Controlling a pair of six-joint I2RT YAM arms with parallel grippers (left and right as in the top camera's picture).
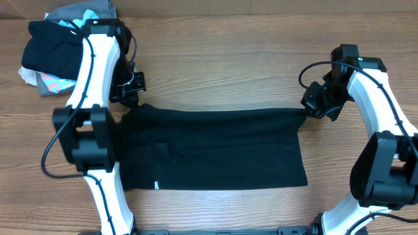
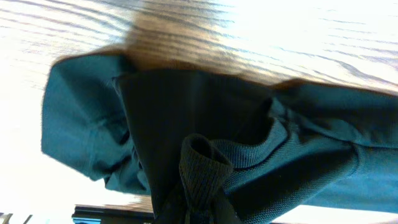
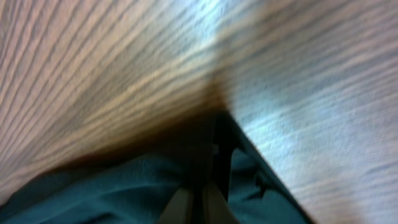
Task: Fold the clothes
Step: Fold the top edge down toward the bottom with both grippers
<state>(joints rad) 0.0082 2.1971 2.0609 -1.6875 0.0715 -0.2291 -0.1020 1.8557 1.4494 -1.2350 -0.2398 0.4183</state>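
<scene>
the left claw [image 1: 132, 96] is pinching the shirt [image 1: 215, 150] at its far left corner, the right claw [image 1: 312, 108] at its far right, both clamped on cloth. the shirt is held up off the table [image 1: 215, 72] by its far edge between them, its long axis running arm to arm.

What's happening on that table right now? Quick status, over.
Left tool shut on plain black short-sleeved T-shirt, far corner. Right tool shut on opposite far corner. Heap of mixed garments lies apart, not blocking.
</scene>
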